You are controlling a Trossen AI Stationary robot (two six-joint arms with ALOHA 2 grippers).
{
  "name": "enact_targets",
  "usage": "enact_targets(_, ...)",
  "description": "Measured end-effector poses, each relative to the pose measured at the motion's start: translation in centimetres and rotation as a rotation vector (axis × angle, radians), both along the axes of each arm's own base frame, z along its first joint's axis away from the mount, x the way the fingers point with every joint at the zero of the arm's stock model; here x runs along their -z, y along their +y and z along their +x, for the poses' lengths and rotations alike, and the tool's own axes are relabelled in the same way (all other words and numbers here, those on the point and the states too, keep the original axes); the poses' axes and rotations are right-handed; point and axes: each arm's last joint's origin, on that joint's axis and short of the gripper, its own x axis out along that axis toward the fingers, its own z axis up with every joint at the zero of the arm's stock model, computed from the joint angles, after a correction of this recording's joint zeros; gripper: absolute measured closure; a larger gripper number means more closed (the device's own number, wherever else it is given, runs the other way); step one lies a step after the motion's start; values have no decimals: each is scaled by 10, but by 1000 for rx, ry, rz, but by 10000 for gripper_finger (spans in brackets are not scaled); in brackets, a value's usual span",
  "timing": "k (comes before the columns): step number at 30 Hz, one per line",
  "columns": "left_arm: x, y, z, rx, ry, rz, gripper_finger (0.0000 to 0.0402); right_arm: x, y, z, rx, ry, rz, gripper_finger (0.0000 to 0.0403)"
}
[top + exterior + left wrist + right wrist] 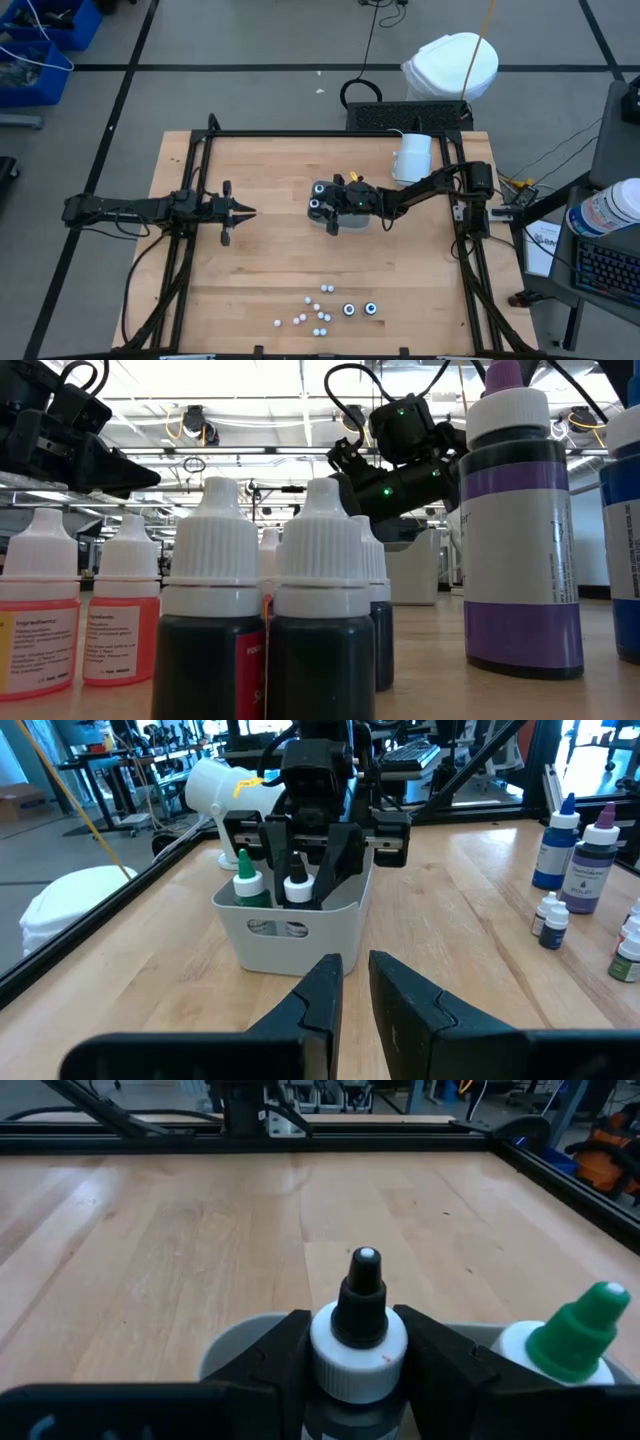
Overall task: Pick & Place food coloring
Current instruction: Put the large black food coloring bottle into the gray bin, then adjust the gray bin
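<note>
The right gripper (358, 1355) is shown over the grey tray (330, 218), its fingers pinching a black-tipped, white-collared food coloring bottle (359, 1342) held upright in the tray. Just beside that bottle, a green-capped bottle (578, 1332) is seen in the same tray; its body is cut off by the frame edge. In the left wrist view, the lower parts of both bottles are hidden by the tray wall (290, 928). The left gripper (355, 982) is raised well over the bare table (260, 270), well apart from the tray, with its fingers nearly pressed together and nothing between them. The remaining bottles (324, 308) are grouped near the table's front edge, far from both grippers; from above their colours cannot be made out. A white cylinder (412, 157) is seen behind the right arm.
</note>
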Motion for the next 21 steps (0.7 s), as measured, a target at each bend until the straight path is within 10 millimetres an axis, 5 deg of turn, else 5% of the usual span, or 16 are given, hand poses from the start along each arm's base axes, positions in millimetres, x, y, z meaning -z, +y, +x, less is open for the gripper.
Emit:
enact_targets(11, 0, 0, 0, 0, 1, -5, 339, -13, 0, -3, 8, -9, 24, 197)
enact_targets(21, 0, 0, 0, 1, 1, 2, 339, -48, 6, -15, -21, 4, -25, 174)
